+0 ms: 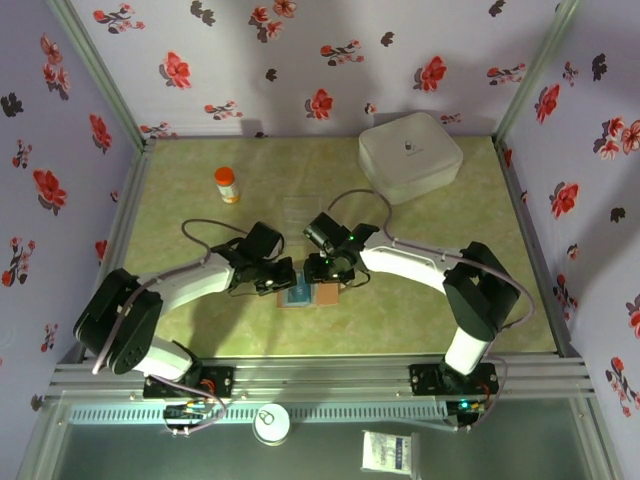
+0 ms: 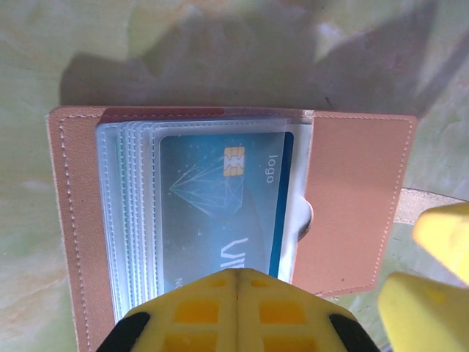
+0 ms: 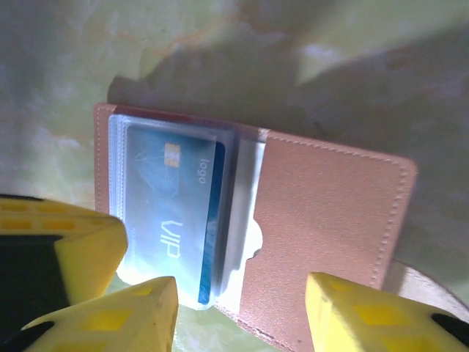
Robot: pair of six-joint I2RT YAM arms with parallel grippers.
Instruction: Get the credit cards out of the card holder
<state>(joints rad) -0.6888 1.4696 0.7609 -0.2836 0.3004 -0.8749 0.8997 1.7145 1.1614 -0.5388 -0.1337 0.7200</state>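
The green marbled tabletop [image 1: 450,300] carries a white rounded box [image 1: 410,155] at its far right. Both arms reach inward and meet near the middle, towards the near edge.

There the brown card holder [image 1: 325,293] lies open and flat. In the left wrist view the card holder [image 2: 359,198] has a stack of clear plastic sleeves [image 2: 128,205] on its left half and a plain stitched flap on its right. An orange pill bottle [image 1: 227,185] stands upright at the far left, well apart from it.

A blue credit card [image 2: 220,198] with a gold chip, printed "logo" and "VIP", sits inside the top sleeve. One corner of the card [image 3: 172,213] lies inside the sleeve's near edge.

The left pincer [image 2: 238,293] is clenched, its tip over the near edge of the sleeves. Whether it presses on them I cannot tell.

The right pincer [image 3: 240,282] is released. Its yellow fingers [image 3: 139,308] stand apart at the holder's near edge, astride the card's corner and the flap, gripping nothing.
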